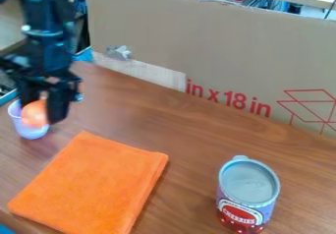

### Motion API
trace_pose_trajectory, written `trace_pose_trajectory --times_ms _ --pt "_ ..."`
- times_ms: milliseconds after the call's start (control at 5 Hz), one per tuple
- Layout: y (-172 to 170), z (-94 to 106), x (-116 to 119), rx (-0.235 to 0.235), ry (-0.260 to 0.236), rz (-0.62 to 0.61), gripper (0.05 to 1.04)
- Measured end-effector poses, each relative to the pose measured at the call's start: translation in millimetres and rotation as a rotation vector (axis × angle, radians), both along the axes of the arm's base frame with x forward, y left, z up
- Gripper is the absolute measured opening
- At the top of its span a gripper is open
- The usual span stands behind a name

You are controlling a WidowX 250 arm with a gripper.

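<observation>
At the left of the camera view, the black gripper [43, 111] hangs low, its fingers on either side of a round orange object [34, 114] and shut on it. This object overlaps the mouth of a small pale purple cup [31, 131] standing on the table; how deep it sits in the cup cannot be told. A folded orange cloth [92, 184] lies flat just in front and to the right. Farther right, near the front edge of the view, a can with a grey lid and a cherry label [244, 198] stands upright.
Across the back of the brown wooden table [187, 137] stands a tall cardboard panel [216, 41] with red print. A metal clip [119, 52] and a pale tape strip [148, 74] are on its lower left part. Something blue [5, 229] shows at the bottom left corner.
</observation>
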State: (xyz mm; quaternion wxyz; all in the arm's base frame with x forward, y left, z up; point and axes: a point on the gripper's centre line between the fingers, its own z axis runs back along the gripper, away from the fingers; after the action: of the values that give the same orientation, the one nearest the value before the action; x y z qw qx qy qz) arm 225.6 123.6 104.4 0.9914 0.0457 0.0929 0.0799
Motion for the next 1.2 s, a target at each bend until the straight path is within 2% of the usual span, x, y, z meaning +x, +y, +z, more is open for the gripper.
trace_pose_trajectory --times_ms 200,400,600,800,1000,1200 --pt "18.3 -10.7 -26.9 -0.002 0.024 0.046 0.649" --pt "34.3 -21.9 -45.2 0.022 0.04 0.059 0.649" --pt "47.7 -30.4 -46.2 0.087 0.016 0.083 0.649" --pt "60.8 -54.5 -50.2 0.083 0.061 0.165 0.649" --pt "70.9 -74.1 -41.2 0.072 0.086 0.195 0.649" --pt "73.1 -80.7 -40.1 0.071 0.098 0.202 0.648"
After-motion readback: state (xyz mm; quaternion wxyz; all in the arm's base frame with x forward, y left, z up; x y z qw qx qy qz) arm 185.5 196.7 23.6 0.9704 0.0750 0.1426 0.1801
